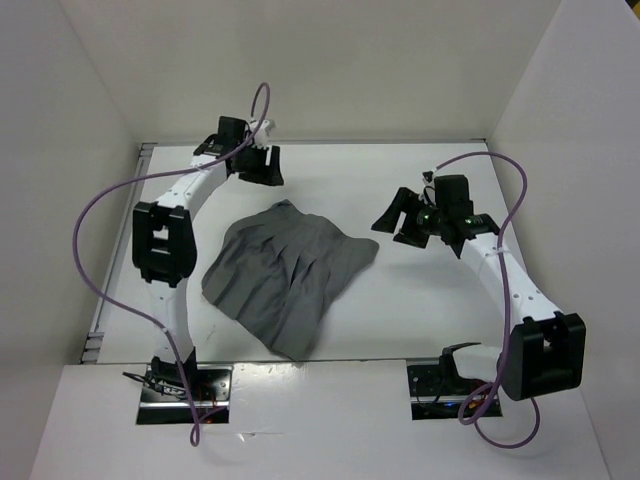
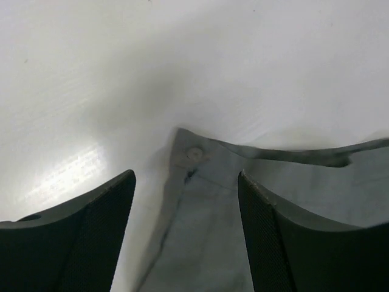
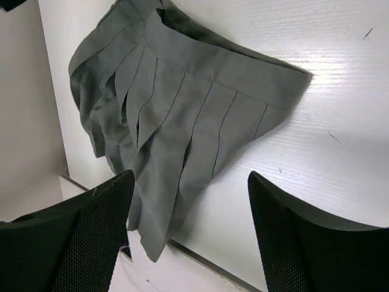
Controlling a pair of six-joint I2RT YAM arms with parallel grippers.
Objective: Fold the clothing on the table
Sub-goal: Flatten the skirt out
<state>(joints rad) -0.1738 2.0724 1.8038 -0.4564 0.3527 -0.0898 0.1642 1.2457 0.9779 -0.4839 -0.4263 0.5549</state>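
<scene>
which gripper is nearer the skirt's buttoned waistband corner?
Left. The left gripper hovers open right over that corner of the skirt; the right gripper hangs open off the skirt's opposite corner, farther away.

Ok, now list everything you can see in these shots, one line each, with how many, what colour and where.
skirt: one, mid-grey, pleated, lying rumpled mid-table
button: one, grey, at the skirt's waistband corner
table: one, white, under the skirt
walls: three, white, left, far and right of the table
cables: two, purple, looping along the arms
arms: two, white and black, bases at the near edge
left hand: one, black, open, over the skirt's far corner
right hand: one, black, open, right of the skirt
</scene>
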